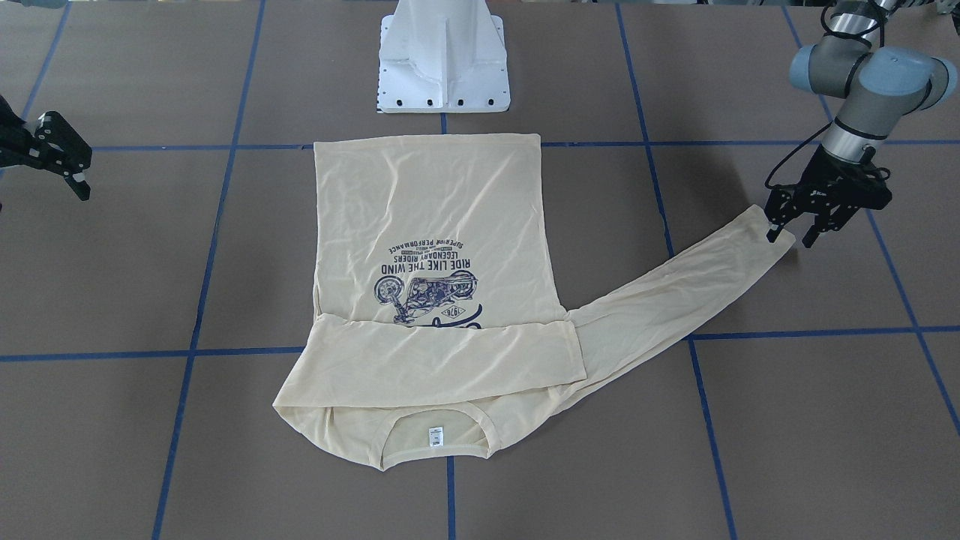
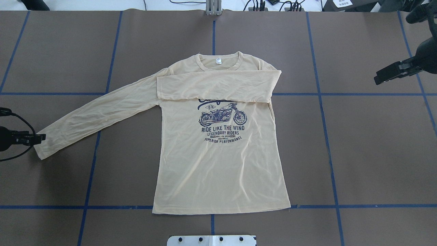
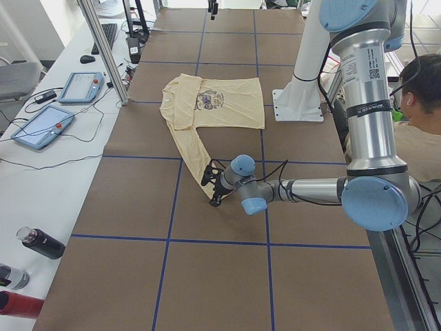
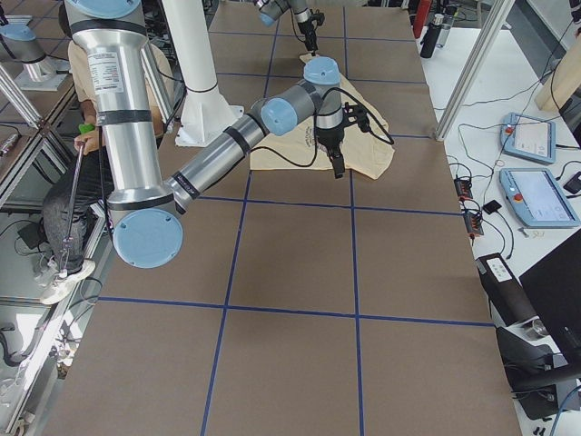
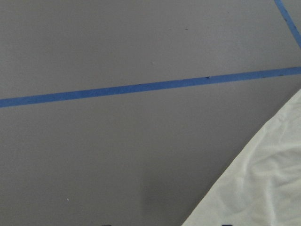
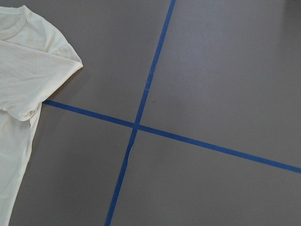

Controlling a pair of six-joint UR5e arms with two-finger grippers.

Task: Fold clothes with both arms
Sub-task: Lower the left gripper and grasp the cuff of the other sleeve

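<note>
— One sleeve point(image 1: 675, 300) unfolded, front view: shirt point(image 1: 435, 217) flat on the table point(image 1: 150, 450), my left gripper point(image 1: 791, 236) spread open at the cuff point(image 1: 772, 225).

— Overhead, right gripper point(image 2: 379, 78) well off the shirt; can't tell its state. Next I'd pinch that cuff, carry it across.

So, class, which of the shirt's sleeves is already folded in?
The right-side sleeve: it lies across the shirt, while the other sleeve stretches out towards the left gripper.

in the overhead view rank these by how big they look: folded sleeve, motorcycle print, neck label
1. folded sleeve
2. motorcycle print
3. neck label
All lie flat on the T-shirt, so nearness hardly matters.
</note>
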